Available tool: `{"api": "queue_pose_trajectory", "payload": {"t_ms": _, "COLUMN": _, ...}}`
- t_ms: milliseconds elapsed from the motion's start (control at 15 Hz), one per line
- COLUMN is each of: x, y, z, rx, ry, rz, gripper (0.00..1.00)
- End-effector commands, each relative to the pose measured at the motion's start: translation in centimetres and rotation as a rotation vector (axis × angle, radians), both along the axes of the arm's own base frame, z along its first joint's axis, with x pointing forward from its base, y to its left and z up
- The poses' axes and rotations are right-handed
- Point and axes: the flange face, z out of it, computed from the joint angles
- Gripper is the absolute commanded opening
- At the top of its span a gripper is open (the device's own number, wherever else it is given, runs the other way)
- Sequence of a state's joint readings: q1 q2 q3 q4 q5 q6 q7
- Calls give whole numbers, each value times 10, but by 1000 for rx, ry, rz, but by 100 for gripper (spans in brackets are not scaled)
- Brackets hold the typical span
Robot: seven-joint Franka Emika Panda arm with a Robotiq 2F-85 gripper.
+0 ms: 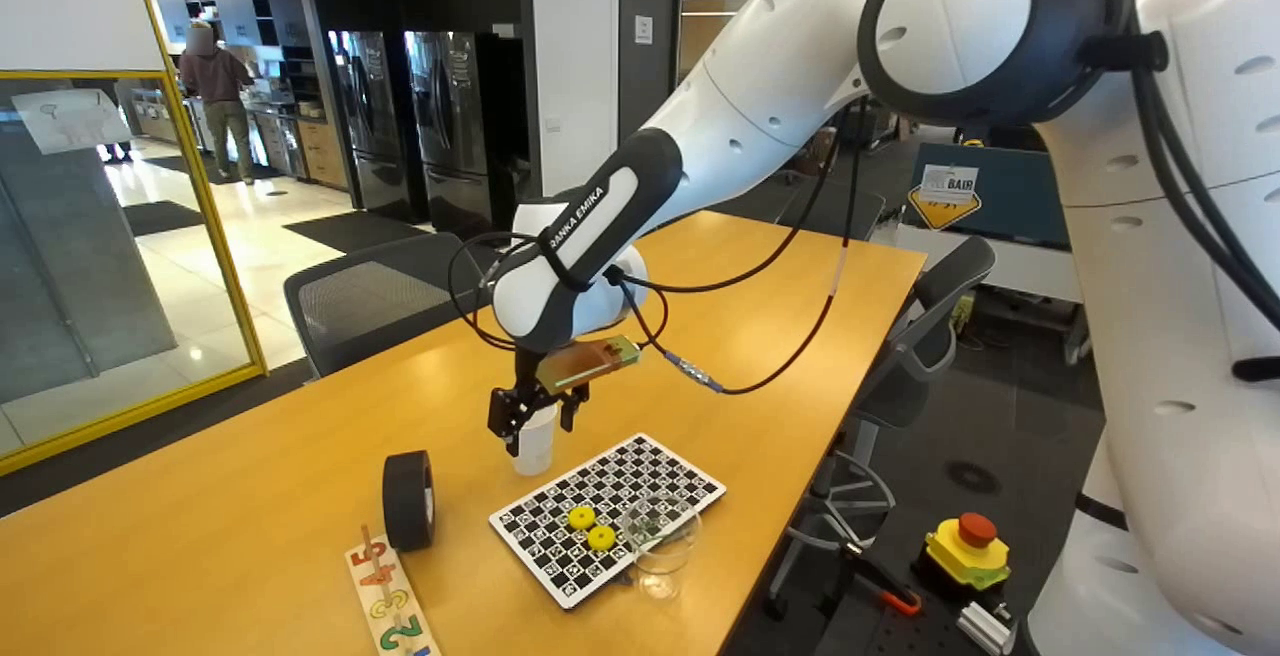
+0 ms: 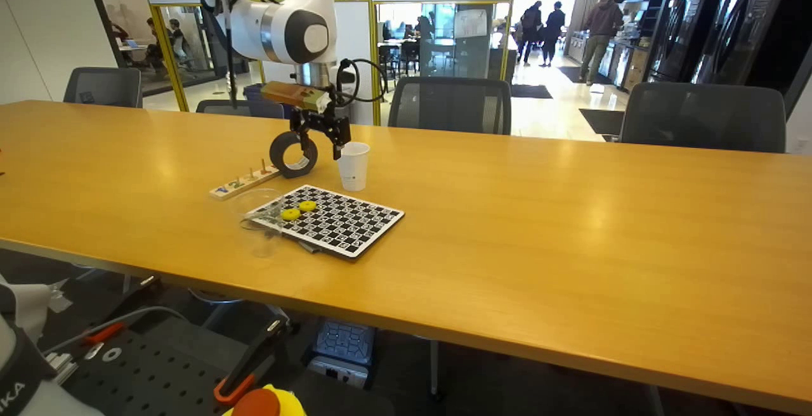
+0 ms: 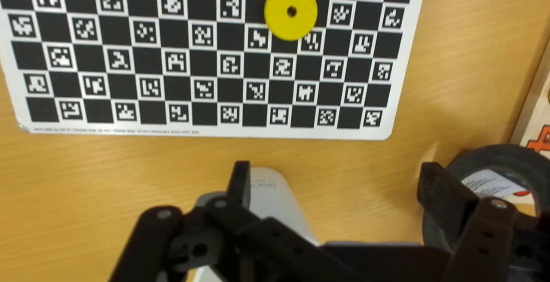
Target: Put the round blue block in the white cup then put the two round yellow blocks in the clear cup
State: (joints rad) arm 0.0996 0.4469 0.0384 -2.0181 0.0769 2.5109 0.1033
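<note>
The small white cup (image 1: pixel 533 444) stands upright on the table; it also shows in an exterior view (image 2: pixel 354 169) and the wrist view (image 3: pixel 277 202). My gripper (image 3: pixel 335 168) is open and empty above the table beside the cup; one finger overlaps the cup in the wrist view. Two round yellow blocks (image 1: pixel 582 518) (image 1: pixel 601 538) lie on the checkered board (image 2: pixel 346 219); the wrist view shows only one yellow block (image 3: pixel 291 12). The clear cup (image 1: pixel 664 558) stands at the board's edge; it also shows in an exterior view (image 2: pixel 261 238). The round blue block is not visible.
A black tape roll (image 1: pixel 405 501) stands on its edge near the gripper; it also shows in the wrist view (image 3: pixel 485 157). Beside it lies a wooden number board (image 2: pixel 246 181) with upright pegs. Chairs (image 2: pixel 450 105) stand along the table's far edge.
</note>
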Motion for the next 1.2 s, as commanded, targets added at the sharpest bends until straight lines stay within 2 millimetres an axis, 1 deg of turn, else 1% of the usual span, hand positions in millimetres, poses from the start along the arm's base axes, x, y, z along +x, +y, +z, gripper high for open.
{"api": "queue_pose_trajectory", "payload": {"t_ms": 0, "x": -43, "y": 7, "z": 11, "rx": -20, "ry": -7, "rz": 20, "gripper": 100}}
{"api": "queue_pose_trajectory", "payload": {"t_ms": 133, "x": -53, "y": 10, "z": 0, "rx": -21, "ry": 11, "rz": 34, "gripper": 100}}
{"api": "queue_pose_trajectory", "payload": {"t_ms": 333, "x": -62, "y": 16, "z": -24, "rx": -42, "ry": 45, "rz": 50, "gripper": 100}}
{"api": "queue_pose_trajectory", "payload": {"t_ms": 733, "x": -67, "y": 24, "z": -64, "rx": -71, "ry": 86, "rz": 75, "gripper": 100}}
{"api": "queue_pose_trajectory", "payload": {"t_ms": 933, "x": -69, "y": 23, "z": -78, "rx": -84, "ry": 103, "rz": 69, "gripper": 100}}
{"api": "queue_pose_trajectory", "payload": {"t_ms": 1133, "x": -67, "y": 20, "z": -85, "rx": -90, "ry": 84, "rz": 48, "gripper": 100}}
